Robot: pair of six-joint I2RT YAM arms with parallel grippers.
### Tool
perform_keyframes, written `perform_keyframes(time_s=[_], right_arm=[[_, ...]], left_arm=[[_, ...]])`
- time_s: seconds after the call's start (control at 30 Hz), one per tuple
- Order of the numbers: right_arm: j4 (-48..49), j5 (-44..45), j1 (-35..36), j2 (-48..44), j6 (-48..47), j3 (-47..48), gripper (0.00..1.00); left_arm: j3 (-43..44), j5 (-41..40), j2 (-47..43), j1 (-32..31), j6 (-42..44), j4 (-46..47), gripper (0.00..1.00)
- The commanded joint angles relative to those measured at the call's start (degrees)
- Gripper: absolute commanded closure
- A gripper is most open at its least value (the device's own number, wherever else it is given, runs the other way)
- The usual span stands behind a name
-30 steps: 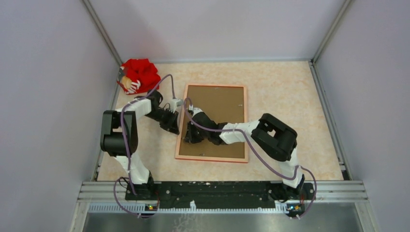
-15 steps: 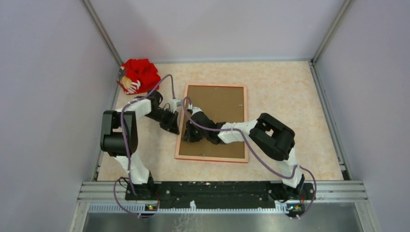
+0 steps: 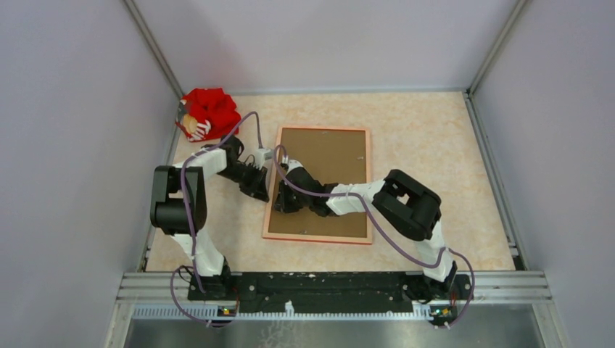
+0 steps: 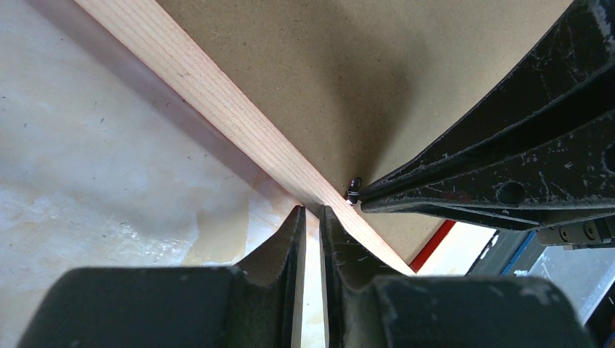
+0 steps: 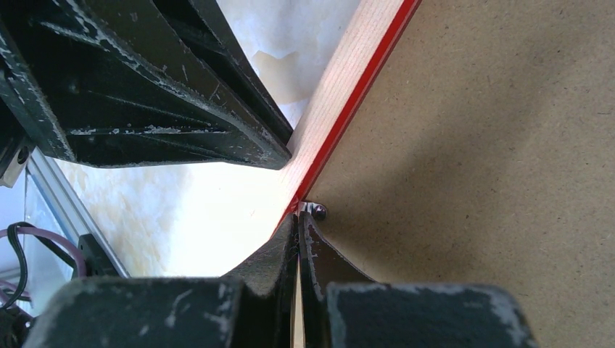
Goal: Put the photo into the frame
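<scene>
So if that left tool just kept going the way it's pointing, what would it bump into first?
The frame: the left tool has its tips right at the frame's pale wooden edge, perhaps already touching it.

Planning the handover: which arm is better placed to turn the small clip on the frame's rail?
Probably right: the right gripper has its tips beside the clip, over the backing; the left gripper is at the frame's outer edge.

No readable text, label, brand, number or sign anywhere in view.
</scene>
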Motion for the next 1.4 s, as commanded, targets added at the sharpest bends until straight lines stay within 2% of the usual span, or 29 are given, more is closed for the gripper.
perform_keyframes(time_s=[0.0, 0.33, 0.5, 0.73, 0.83, 0.97, 1.13, 1.37], right_arm=[[3.1, 2.5, 0.2, 1.0, -0.8, 0.8, 1.0], [7.6, 3.2, -0.1, -0.6, -2.6, -1.5, 1.0], [6.7, -0.6, -1.2, -8.4, -3.3, -3.4, 1.0], [5.5, -6.0, -10.9, -16.9, -2.3, -8.1, 0.79], [5.0, -8.1, -15.4, -15.2, -1.8, -6.8, 0.75], [2.9, -8.5, -17.9, -9.7, -1.6, -1.9, 0.61], [1.7, -9.6, -18.2, -1.3, -0.4, 5.3, 0.58], [2.3, -11.9, -18.1, 5.5, 3.0, 11.4, 0.57]], left_arm=[[-1.2, 1.1, -1.5, -0.1, 0.7, 0.6, 0.82], [-0.9, 0.7, -2.2, -0.1, 0.5, 0.2, 0.82], [-0.1, 0.5, -2.4, 0.0, 0.4, -0.6, 0.82], [6.1, 3.1, -0.2, 1.9, -1.4, -2.1, 0.79], [8.9, 3.6, 2.0, 1.9, -4.4, 0.1, 0.75], [12.6, 4.6, 6.6, 1.9, -8.5, 3.1, 0.7], [13.9, 5.1, 10.8, 1.8, -11.4, 6.1, 0.7], [12.5, 6.6, 12.2, 1.8, -11.7, 7.2, 0.73]])
